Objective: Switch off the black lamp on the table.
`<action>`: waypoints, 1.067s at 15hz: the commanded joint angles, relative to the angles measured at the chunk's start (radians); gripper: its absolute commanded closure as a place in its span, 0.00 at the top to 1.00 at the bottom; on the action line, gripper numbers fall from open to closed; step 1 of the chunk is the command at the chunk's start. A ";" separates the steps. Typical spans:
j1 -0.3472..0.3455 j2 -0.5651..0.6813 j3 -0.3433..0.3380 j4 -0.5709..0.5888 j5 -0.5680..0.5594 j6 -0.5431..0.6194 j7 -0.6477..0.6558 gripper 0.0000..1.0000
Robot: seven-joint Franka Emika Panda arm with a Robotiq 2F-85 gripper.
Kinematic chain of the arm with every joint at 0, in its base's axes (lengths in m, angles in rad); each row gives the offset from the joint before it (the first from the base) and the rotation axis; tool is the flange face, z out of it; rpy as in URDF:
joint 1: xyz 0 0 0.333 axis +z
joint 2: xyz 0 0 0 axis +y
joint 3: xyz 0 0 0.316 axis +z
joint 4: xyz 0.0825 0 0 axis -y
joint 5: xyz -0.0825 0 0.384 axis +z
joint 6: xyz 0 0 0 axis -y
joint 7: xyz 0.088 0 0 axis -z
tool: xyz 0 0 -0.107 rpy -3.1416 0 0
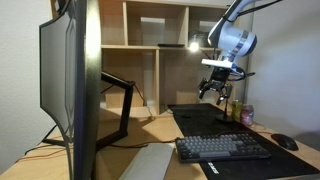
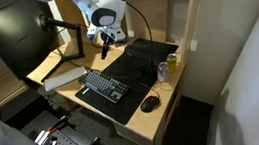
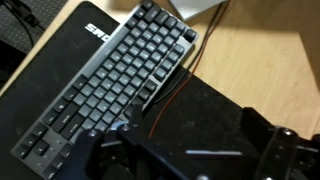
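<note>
One light-wood table (image 1: 150,127), laid with one black desk mat (image 2: 140,63), was set before a cubby shelf unit (image 1: 150,25). One keyboard (image 3: 110,80), one mouse (image 2: 151,104) and two cans (image 2: 163,71) were counted. The black lamp (image 1: 193,46) was seen lit at the table's rear. The gripper (image 3: 190,152) was held wide open and empty above the mat.

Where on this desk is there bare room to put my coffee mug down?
The large black desk mat is bare behind the dark keyboard. The light-wood table shows free between that mat and the angular black monitor arm. It is crowded along the mat's other side: small containers and a black mouse sit there.
</note>
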 commanded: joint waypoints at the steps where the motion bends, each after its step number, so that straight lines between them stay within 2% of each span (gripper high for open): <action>1: -0.016 0.144 0.023 0.108 0.175 0.119 0.022 1.00; 5: -0.041 0.271 0.021 0.249 0.363 0.182 0.043 1.00; 6: -0.014 0.210 0.005 0.168 0.305 0.172 0.016 1.00; 10: -0.029 0.267 0.004 0.238 0.346 0.175 0.031 1.00; 11: -0.003 0.292 -0.025 0.253 0.268 0.153 0.093 1.00; 12: 0.006 0.340 -0.029 0.291 0.261 0.182 0.142 1.00; 16: -0.038 0.499 0.029 0.453 0.435 0.245 0.248 1.00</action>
